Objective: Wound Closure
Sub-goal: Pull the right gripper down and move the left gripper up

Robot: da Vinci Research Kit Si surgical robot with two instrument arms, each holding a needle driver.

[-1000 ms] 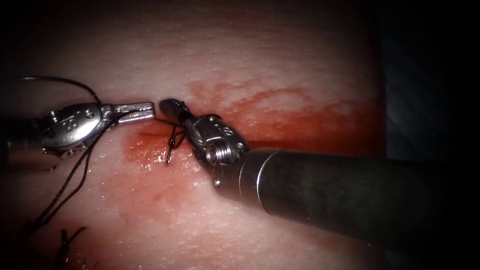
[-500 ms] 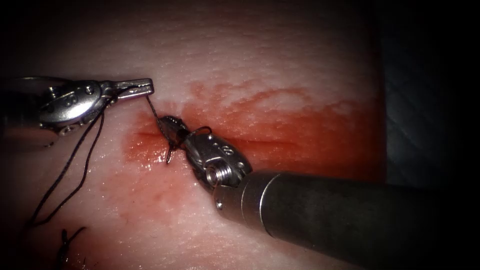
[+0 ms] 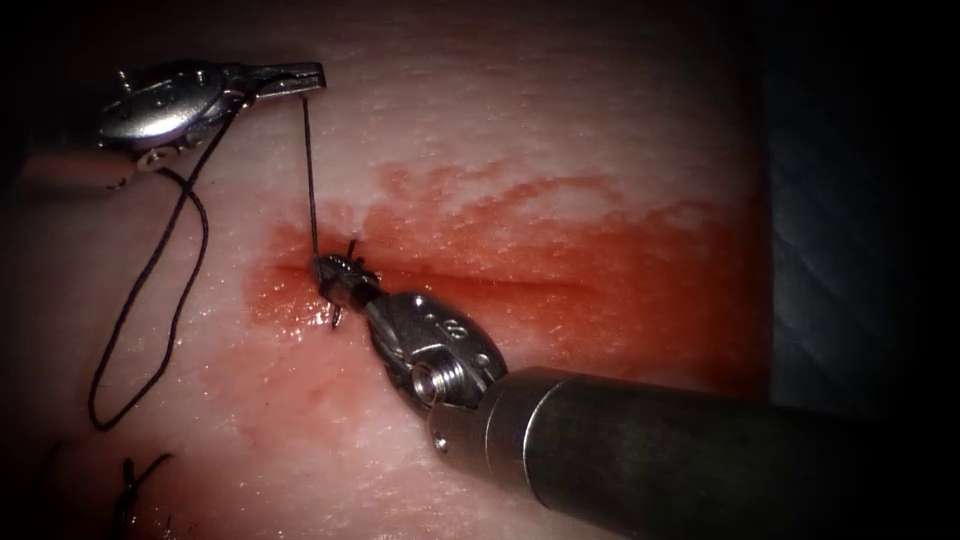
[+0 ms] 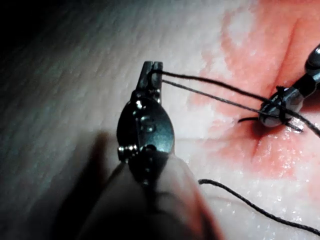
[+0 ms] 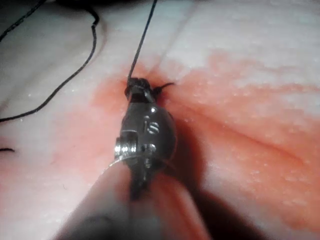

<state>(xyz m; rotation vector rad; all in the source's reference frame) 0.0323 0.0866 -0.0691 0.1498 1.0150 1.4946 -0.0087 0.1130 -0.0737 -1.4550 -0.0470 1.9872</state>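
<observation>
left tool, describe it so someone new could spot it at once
Start at the red fluid on the tissue and go up and left onto pale skin. The left tool lies there, jaws shut on the thread. Unlike the right tool at the cut, it sits clear of the red.

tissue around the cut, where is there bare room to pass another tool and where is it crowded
Free: the pale pork-belly tissue above the red fluid, right of the left steel needle driver.

Crowded: the cut's left end, where the right steel needle driver sits at the knot, with taut dark thread rising to the left tool and slack loops at left.
</observation>
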